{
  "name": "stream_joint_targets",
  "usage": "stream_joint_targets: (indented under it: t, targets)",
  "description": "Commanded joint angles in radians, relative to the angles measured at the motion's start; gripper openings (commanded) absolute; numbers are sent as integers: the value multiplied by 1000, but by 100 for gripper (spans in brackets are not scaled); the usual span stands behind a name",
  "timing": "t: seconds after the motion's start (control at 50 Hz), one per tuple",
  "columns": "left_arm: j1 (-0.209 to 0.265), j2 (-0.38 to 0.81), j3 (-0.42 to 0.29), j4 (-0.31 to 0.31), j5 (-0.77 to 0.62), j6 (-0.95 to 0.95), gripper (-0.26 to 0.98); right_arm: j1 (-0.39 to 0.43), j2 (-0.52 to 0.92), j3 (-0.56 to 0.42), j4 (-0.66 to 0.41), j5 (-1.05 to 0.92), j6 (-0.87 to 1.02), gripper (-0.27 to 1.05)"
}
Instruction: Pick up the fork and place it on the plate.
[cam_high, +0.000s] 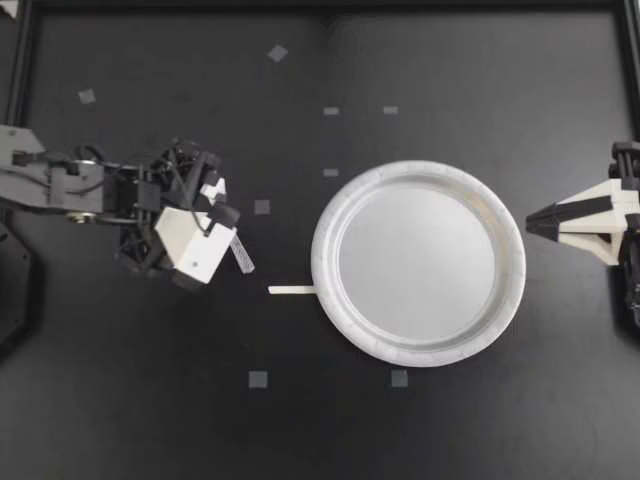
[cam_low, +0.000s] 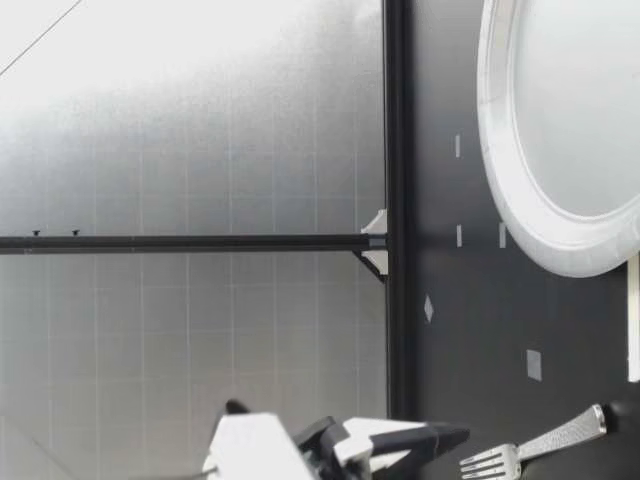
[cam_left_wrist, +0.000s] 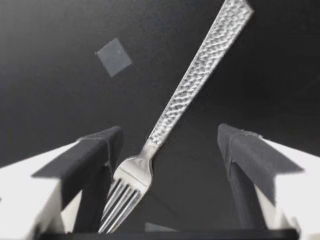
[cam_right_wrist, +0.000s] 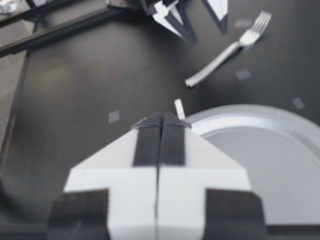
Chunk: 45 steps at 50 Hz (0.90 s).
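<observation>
the black desk (cam_high: 480, 80) carries a white paper plate (cam_high: 322, 262) toward its right side, a thin white strip (cam_high: 291, 290) reaching the plate's rim, a fork (cam_high: 242, 256) lying flat nearby, and small grey tape squares (cam_high: 258, 379) scattered about.

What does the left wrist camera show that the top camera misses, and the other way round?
Only the left wrist view shows the fork whole, tines and hammered handle, lying between the open fingers of my left gripper. Only the top view shows the plate, my shut right gripper and a white strip at the plate's rim. Both show the fork's handle end, the black table and grey tape squares.
</observation>
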Motion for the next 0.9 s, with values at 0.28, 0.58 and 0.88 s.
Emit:
stream_joint_targets:
  t: [0.28,0.58,0.88]
  targets:
    - [49,18,-3,-6,-28,-6,66,-5,0,5,2,-18,9,-10]
    - [74,84,-17,-9,-63,-5,66,6,0,9,2,-28,26,-10]
    - [97,87,-18,-9,-78,-3,57,8,0,21,2,-38,35,-10]
